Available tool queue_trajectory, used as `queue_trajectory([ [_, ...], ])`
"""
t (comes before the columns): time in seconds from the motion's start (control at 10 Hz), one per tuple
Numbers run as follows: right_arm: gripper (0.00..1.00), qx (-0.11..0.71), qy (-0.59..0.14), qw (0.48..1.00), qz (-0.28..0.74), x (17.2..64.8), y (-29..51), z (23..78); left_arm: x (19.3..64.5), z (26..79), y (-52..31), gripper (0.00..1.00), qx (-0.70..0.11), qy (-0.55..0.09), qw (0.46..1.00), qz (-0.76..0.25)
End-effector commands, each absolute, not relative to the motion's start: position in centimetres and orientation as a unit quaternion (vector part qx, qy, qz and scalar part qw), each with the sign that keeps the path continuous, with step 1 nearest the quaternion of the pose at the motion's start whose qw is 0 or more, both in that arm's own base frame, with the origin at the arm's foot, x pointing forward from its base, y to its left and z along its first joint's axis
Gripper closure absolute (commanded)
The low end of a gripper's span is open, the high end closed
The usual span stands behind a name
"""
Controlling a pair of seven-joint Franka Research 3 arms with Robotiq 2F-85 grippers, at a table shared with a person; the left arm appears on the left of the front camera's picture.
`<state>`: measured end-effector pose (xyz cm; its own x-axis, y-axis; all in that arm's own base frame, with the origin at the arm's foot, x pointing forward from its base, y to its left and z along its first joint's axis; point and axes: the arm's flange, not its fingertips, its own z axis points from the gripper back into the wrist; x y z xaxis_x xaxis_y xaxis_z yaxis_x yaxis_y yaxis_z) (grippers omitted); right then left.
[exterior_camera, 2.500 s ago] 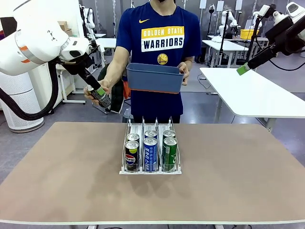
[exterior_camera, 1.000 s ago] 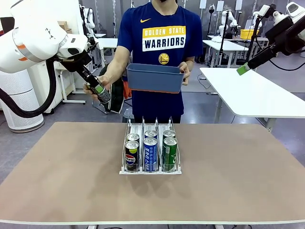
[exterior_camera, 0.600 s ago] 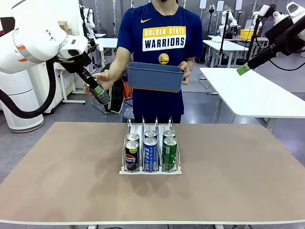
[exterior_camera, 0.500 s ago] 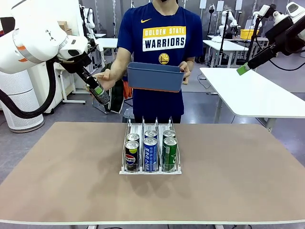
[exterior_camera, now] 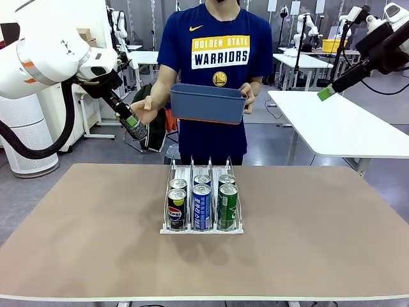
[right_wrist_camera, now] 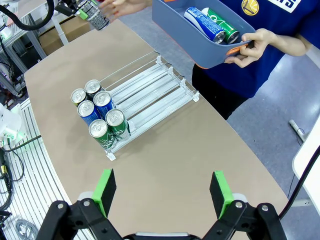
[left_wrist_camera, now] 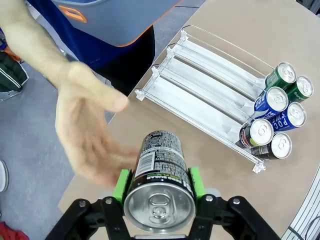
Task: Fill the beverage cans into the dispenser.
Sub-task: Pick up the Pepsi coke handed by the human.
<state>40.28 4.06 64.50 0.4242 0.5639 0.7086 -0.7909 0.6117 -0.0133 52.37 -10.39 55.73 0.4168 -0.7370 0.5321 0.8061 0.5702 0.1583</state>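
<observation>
My left gripper (exterior_camera: 131, 123) (left_wrist_camera: 159, 184) is shut on a dark beverage can (exterior_camera: 135, 130) (left_wrist_camera: 160, 175), held tilted in the air beyond the table's far left edge. The person's open hand (exterior_camera: 144, 109) (left_wrist_camera: 85, 130) hovers just beside it, not gripping. The dispenser (exterior_camera: 170, 171) (left_wrist_camera: 200, 95) (right_wrist_camera: 150, 82) sits mid-table with several beverage cans (exterior_camera: 201, 206) (left_wrist_camera: 280, 107) (right_wrist_camera: 100, 117) at its near end. My right gripper (exterior_camera: 326, 93) (right_wrist_camera: 163, 190) hangs open high at the right, nothing between its fingers.
The person at the far side holds a blue-grey bin (exterior_camera: 208, 105) (right_wrist_camera: 200, 47) at chest height with the other hand; a blue can (right_wrist_camera: 199, 17) and a green can (right_wrist_camera: 222, 27) lie in it. Bare brown tabletop (exterior_camera: 307, 243) surrounds the dispenser.
The person's hand has let go of the dark can and opened, drawing back toward the bin. My left gripper keeps the can in nearly the same place.
</observation>
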Motion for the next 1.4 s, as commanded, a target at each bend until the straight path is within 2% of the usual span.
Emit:
queue_trajectory([
  [0.0, 0.00, 0.164, -0.347, 0.828, 0.409, 40.22, 4.07, 64.34, 51.66, 56.03, -10.10, 1.00, -0.057, -0.285, 0.843, -0.452],
  [0.2, 0.00, 0.164, -0.347, 0.828, 0.409, 40.22, 4.07, 64.34, 51.61, 56.12, -10.30, 1.00, -0.060, -0.288, 0.837, -0.462],
  [0.3, 0.00, 0.164, -0.347, 0.828, 0.409, 40.22, 4.07, 64.34, 52.32, 55.83, -10.38, 0.51, -0.061, -0.284, 0.839, -0.460],
  [1.3, 0.00, 0.164, -0.347, 0.828, 0.409, 40.22, 4.07, 64.34, 52.32, 55.83, -10.38, 0.51, -0.061, -0.284, 0.839, -0.460],
])
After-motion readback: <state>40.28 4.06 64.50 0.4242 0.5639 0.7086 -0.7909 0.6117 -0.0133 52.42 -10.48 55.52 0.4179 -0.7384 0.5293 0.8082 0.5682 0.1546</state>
